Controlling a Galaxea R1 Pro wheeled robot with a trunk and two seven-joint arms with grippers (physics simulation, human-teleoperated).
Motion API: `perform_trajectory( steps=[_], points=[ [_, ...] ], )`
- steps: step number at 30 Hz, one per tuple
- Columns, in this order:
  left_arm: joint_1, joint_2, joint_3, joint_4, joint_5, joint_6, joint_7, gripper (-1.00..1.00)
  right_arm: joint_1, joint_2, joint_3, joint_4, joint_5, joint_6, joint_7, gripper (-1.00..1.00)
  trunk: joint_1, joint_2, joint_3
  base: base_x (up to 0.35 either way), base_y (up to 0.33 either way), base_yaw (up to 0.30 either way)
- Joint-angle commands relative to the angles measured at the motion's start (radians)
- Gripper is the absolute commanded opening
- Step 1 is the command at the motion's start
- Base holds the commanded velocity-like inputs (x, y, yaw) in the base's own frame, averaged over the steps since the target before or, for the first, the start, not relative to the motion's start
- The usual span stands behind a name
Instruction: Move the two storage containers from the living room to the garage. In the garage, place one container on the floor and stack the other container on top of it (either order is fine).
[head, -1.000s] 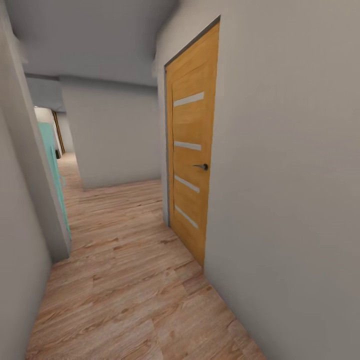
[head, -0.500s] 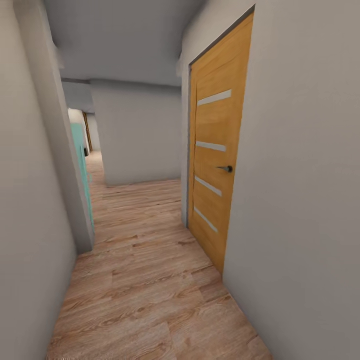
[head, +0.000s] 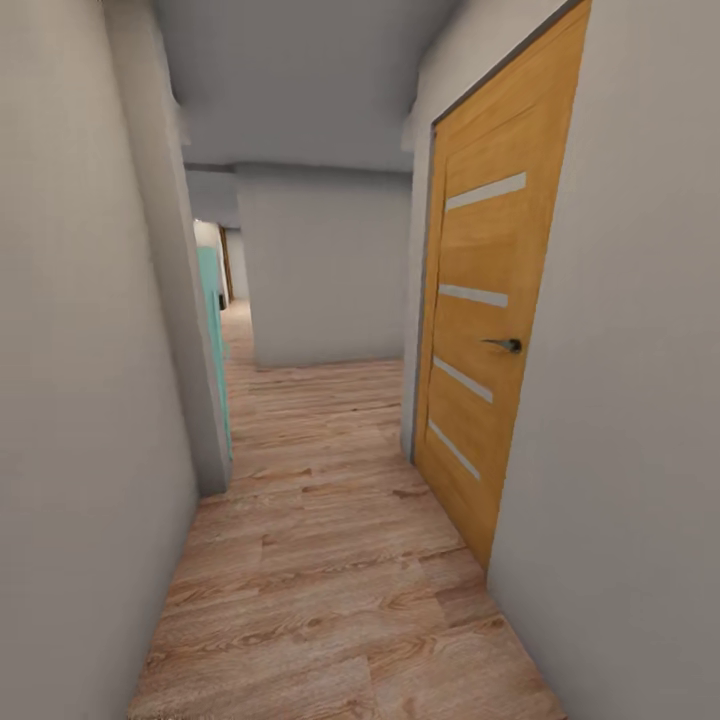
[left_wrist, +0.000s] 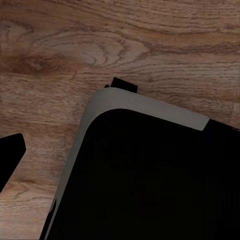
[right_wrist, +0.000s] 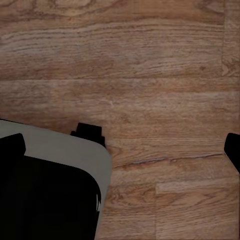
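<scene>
Both storage containers are out of view. I am in a narrow hallway with a light wood plank floor (head: 330, 590). In the right wrist view my right gripper (right_wrist: 123, 147) hangs open over the planks with nothing between its black fingertips (right_wrist: 12, 146). In the left wrist view my left gripper (left_wrist: 122, 152) also looks open. One black fingertip (left_wrist: 10, 156) sits at the frame edge, and the other is lost against my dark base (left_wrist: 150, 180).
A shut orange wood door (head: 490, 330) with a dark handle (head: 503, 345) is close on the right wall. A grey wall (head: 80, 400) runs close on the left, with a teal panel (head: 213, 320) past its corner. The corridor bends left at a grey wall (head: 325, 270) ahead.
The whole picture has slid to the right and the door looms larger, so the camera has turned left and moved forward along the hallway. Nothing in the scene itself has moved.
</scene>
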Motion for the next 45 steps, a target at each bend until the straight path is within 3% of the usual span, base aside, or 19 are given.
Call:
perform_trajectory(
  steps=[1, 16, 45],
  points=[
    [0.0, 0.0, -0.001, 0.0, 0.004, -0.002, 0.001, 1.0, -0.001, 0.001, 0.009, 0.003, -0.01, -0.006, 0.0, 1.0, 0.0, -0.001, -0.001, 0.171, 0.0, 0.273],
    [0.0, 0.0, -0.001, 0.0, 0.004, -0.002, 0.001, 1.0, -0.001, 0.0, 0.009, 0.003, -0.011, -0.006, 0.0, 1.0, 0.0, -0.001, -0.001, 0.236, -0.02, 0.256],
    [0.0, 0.006, -0.001, 0.0, 0.009, 0.006, 0.001, 1.0, -0.001, 0.002, 0.01, 0.003, -0.012, -0.006, 0.001, 1.0, 0.0, -0.001, -0.001, 0.302, -0.125, 0.005]
  ],
)
